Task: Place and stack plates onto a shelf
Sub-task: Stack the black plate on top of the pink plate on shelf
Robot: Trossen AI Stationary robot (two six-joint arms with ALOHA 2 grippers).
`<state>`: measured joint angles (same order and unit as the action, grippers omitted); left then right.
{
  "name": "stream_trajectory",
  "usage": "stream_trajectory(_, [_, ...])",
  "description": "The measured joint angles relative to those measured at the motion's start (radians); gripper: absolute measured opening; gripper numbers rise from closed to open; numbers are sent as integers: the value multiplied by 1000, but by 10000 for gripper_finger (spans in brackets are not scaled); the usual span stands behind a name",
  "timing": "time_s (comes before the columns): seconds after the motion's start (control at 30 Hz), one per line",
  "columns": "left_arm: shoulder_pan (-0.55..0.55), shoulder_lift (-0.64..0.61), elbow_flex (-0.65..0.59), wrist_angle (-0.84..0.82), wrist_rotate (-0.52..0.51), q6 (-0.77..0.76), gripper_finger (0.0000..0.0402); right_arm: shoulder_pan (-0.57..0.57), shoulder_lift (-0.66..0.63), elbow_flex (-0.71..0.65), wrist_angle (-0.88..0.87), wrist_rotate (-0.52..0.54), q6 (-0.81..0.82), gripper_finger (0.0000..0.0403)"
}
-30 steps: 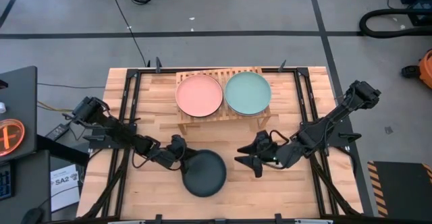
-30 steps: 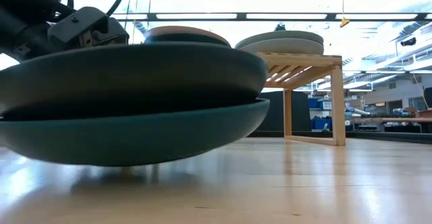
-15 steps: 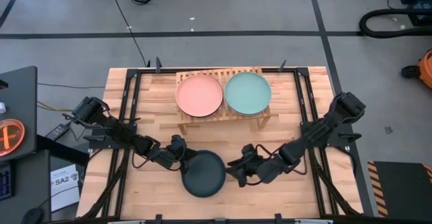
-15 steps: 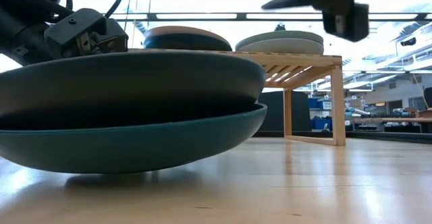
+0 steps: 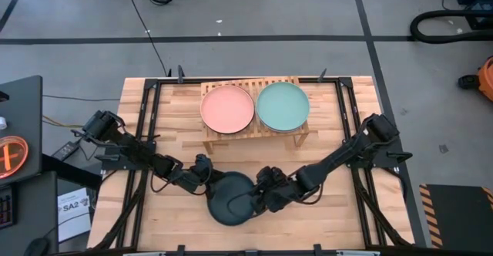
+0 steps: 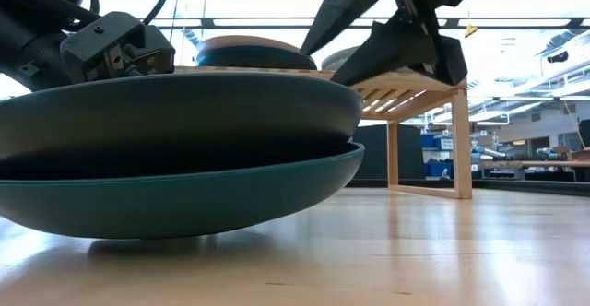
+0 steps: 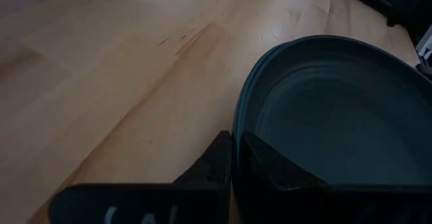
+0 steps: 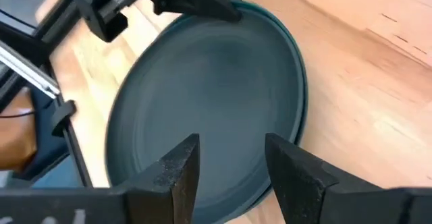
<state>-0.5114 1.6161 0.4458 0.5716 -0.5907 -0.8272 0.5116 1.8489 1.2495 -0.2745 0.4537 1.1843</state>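
A charcoal plate (image 5: 232, 198) lies on a dark teal plate (image 6: 184, 195) near the table's front edge, and the teal one rests on the wood. My left gripper (image 5: 208, 180) is shut on the stack's left rim. My right gripper (image 8: 229, 163) is open, slanting down over the stack's right rim (image 5: 258, 198); I cannot tell whether it touches. The shelf (image 5: 254, 133) at the back carries a salmon plate (image 5: 227, 108) and a mint plate (image 5: 283, 106), each on top of another plate. My left gripper pinches the charcoal plate's rim (image 7: 237, 126) between its two fingers, one finger inside the plate's hollow (image 7: 270, 166) and one outside (image 7: 214, 160). It comes slanting down from the table's left. Whether the teal rim is also between the fingers I cannot tell.
The shelf's right leg (image 6: 461, 140) stands beyond the stack. Bare wood lies to the right of the plates (image 5: 331, 217) and between the plates and the shelf. A black frame runs along the table's edges (image 5: 142, 117).
My right gripper has come down and toward the table's left, from beside the shelf's front right to the dark stack's right rim, tipping further downward. The left gripper has kept still, and the dark plates have tipped down a little.
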Motion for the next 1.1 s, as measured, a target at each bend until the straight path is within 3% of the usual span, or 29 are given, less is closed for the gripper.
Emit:
stream_trajectory(0.73, [0,0,0,-1,0,0,25,-11,-1,8,-114,-3,50,173])
stream_trajectory(1.1, [0,0,0,-2,2,0,30,-18,83,7,-85,-79,75,173])
